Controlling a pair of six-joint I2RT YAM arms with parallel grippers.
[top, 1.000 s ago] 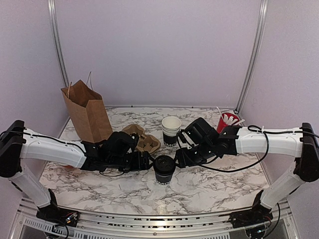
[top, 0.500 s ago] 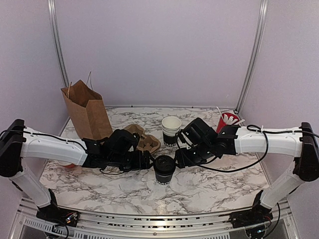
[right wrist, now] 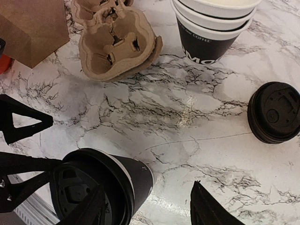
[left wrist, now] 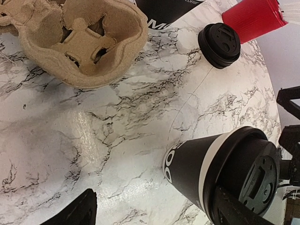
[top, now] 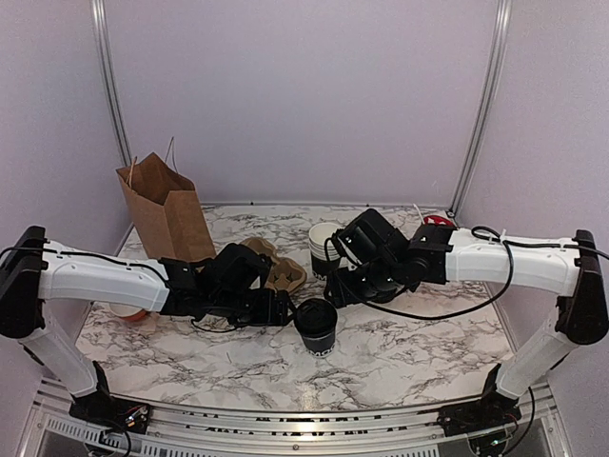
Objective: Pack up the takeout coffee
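The coffee to pack is a black cup with its lid on (top: pixel 316 327). It stands upright on the marble surface (top: pixel 419 347), near the front and between the two arms. The left end effector (left wrist: pixel 153 197) is spread wide and holds nothing. The cup sits off to one side of the gap, close against one finger (left wrist: pixel 239 211); whether they touch I cannot tell. The right end effector (right wrist: pixel 151 197) is about half open and also empty, and it hangs just beside and above the same cup.

The main risk, as I judge it, is the off-centre cup. If the left jaws close as they stand, the near finger would reach the cup first and push it sideways or tip it, and a squeeze near the rim could pop the lid. Both end effectors crowd around one cup, so they could knock into each other. The cardboard cup carrier (right wrist: pixel 117 42) looks light and may slide when a cup is pressed into it.

Counted:
- Lidded cups: one.
- Open cups: one nested stack (right wrist: pixel 215 33) showing three rims.
- Carriers: one.
- Loose black lids: one pile (right wrist: pixel 274 112); how many are in it I cannot tell.
- Red cups (left wrist: pixel 253 16): one.
- Brown paper bags (top: pixel 166 214): one, standing at the back left.
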